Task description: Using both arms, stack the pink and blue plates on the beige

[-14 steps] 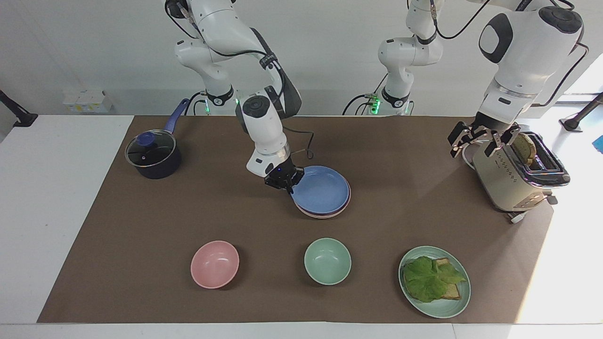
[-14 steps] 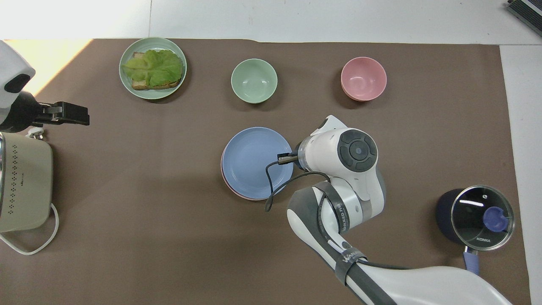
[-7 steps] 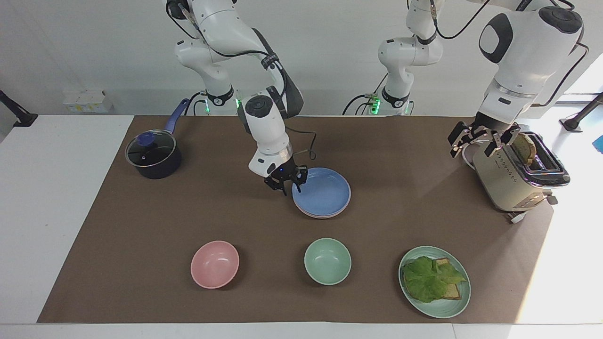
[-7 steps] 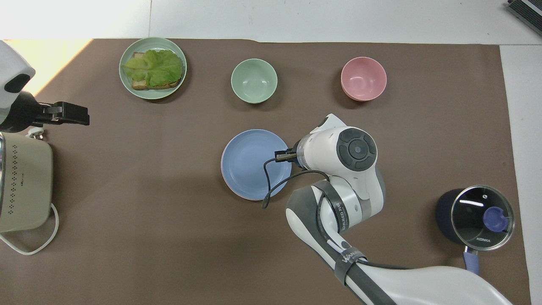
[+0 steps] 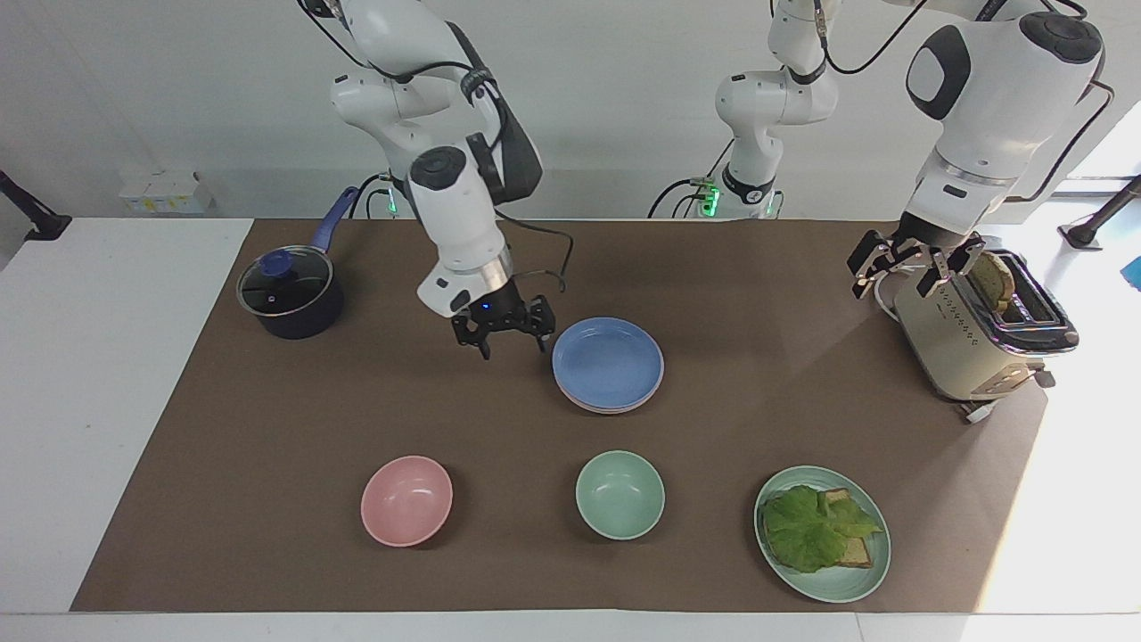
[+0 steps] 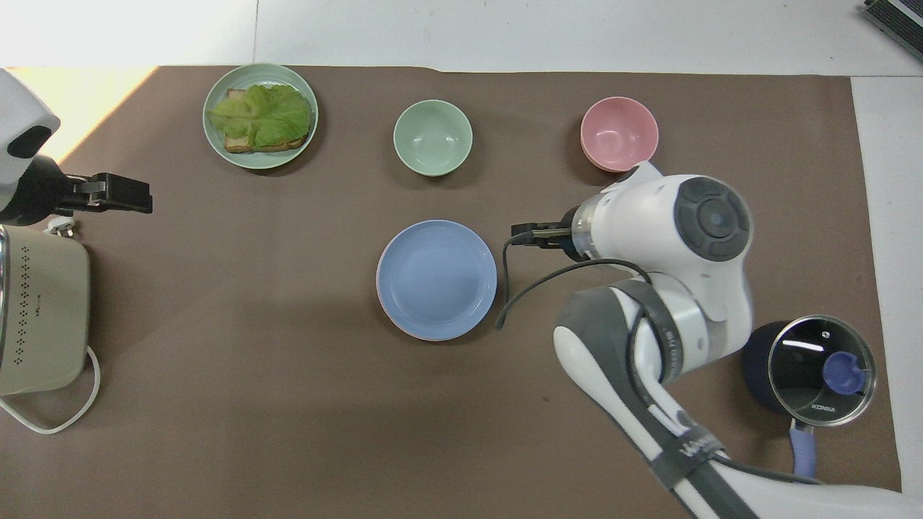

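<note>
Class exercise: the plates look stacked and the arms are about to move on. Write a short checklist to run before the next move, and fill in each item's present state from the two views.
1. Blue plate lies flat on top of the stack: ok.
2. Pink plate under it: only a pink rim peeks out; ok.
3. Beige plate at the bottom: a pale lowest edge shows in the facing view, but its colour is unclear; cannot tell.
4. Right gripper is open, empty and off the plates, over bare mat beside the stack: ok.
5. Left gripper is open, holds nothing and waits by the toaster: ok.
6. Pink bowl and green bowl stand apart from the stack: ok.
</note>
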Robot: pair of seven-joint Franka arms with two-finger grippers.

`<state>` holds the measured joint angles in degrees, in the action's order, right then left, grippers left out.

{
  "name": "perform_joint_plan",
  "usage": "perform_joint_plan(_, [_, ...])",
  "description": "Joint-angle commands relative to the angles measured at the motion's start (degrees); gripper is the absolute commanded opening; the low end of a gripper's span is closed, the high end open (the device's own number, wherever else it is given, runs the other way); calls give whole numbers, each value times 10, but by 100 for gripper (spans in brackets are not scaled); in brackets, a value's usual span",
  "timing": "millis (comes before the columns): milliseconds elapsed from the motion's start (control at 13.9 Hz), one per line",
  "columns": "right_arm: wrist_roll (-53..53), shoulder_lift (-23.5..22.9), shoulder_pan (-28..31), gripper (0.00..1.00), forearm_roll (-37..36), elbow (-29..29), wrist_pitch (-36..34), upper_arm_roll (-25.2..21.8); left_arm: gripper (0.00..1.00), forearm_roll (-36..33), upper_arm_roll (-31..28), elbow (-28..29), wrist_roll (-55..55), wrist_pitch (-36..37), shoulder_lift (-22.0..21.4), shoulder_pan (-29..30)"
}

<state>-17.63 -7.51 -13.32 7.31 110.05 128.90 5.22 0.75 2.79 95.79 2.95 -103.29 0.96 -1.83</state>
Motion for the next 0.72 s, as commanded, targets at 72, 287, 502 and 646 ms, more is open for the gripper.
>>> perform_joint_plan(72, [-7, 76, 95, 100, -22, 10, -65, 6, 100, -9, 4, -2, -5, 10, -3, 7])
perform_joint_plan(287, [19, 91, 165, 100, -43, -46, -146, 5, 100, -9, 4, -3, -5, 10, -3, 7])
perform_joint_plan(502, [29, 90, 189, 100, -90, -119, -240, 5, 100, -9, 4, -3, -5, 10, -3, 7])
perform_joint_plan(646, [30, 86, 190, 100, -107, -163, -301, 7, 100, -9, 4, -2, -5, 10, -3, 7])
